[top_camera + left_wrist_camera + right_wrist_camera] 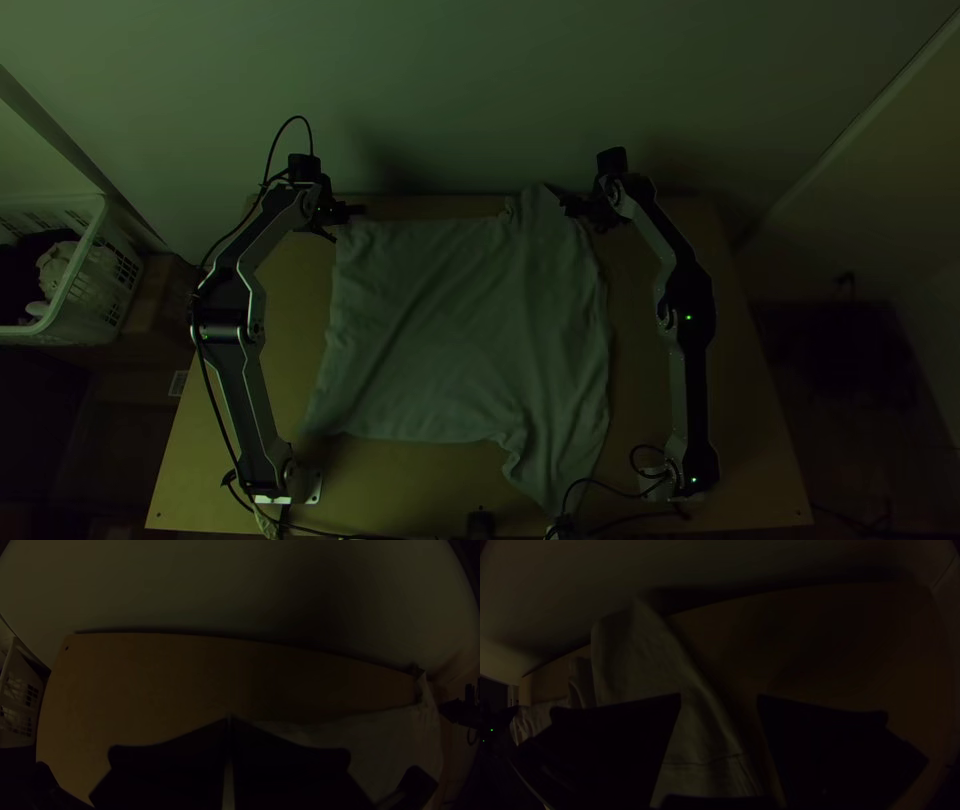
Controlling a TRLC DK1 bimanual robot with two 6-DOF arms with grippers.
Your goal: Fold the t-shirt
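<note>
At the far left, a white basket (100, 265) is seen beside the table (220, 470), with crumpled cloths (57, 268) held inside it. Next comes the left arm (240, 370), stretched up the table from its base, with a black cable (213, 385) strung along it. The left gripper (352, 211) is placed just beside the far left corner of the shirt (460, 330). In the left wrist view its two black fingers are closed, their tips brought together, and the shirt is seen beside them, partly covered by one finger.

The shirt is laid out over the middle of the table, between the two arms. It is spread nearly flat, with soft creases across it. Its left part is broad; at the right it is drawn out into a long point at the far edge and another close to the near edge. A stitched seam (705, 760) can be made out in the right wrist view.

The right gripper (568, 205) is held at the far right end of the shirt. Its fingers are parted widely, and cloth is seen between them; whether it is touched cannot be told. Farther right, the right arm (690, 385) is extended beside the shirt, with small green lights lit on it.
</note>
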